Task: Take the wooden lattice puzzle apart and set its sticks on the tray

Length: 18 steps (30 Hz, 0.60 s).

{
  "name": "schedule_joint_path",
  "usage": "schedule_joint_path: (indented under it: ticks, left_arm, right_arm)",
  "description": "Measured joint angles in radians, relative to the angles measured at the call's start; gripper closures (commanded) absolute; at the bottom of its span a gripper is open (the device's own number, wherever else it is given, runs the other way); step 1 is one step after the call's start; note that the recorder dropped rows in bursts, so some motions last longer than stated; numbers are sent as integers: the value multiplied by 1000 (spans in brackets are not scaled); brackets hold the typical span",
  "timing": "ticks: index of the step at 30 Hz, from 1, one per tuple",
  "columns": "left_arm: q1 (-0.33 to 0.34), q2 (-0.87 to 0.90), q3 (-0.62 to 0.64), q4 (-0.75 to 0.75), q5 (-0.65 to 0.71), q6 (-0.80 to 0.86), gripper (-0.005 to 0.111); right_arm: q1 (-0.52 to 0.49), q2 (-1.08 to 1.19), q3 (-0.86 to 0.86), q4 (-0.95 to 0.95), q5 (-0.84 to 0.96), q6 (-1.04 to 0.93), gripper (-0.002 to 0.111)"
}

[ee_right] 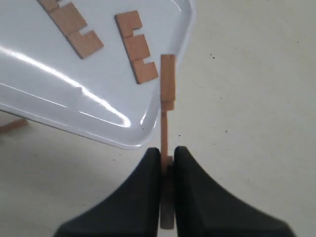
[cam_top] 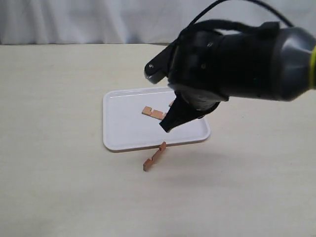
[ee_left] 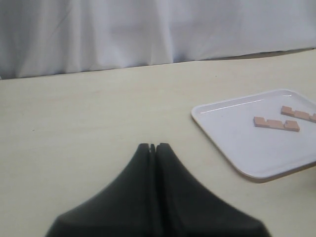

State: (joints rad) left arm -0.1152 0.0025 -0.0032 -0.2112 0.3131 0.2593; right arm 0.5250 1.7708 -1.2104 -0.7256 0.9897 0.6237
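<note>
On the table nearest the exterior camera, a first stick lies with one end at the near rim of the white tray. Just beyond, the right gripper is clamped on a second stick, held edge-on with its far end over the tray's edge. A third stick and a fourth stick lie flat on the tray, apart. The left gripper, its fingers pressed together and empty, hangs over bare table.
</note>
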Motion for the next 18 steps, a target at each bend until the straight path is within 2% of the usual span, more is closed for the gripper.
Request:
schedule_joint_path:
  ticks: [6, 12, 18]
  left_arm:
    - [0, 0, 0, 0, 0, 0, 107]
    - [0, 0, 0, 0, 0, 0, 107]
    - [0, 0, 0, 0, 0, 0, 107]
  right_arm:
    - [0, 164, -28, -103, -35, -39, 104]
    - [4, 353, -195, -119, -103, -59, 104]
    - [96, 446, -339, -155, -151, -115, 104]
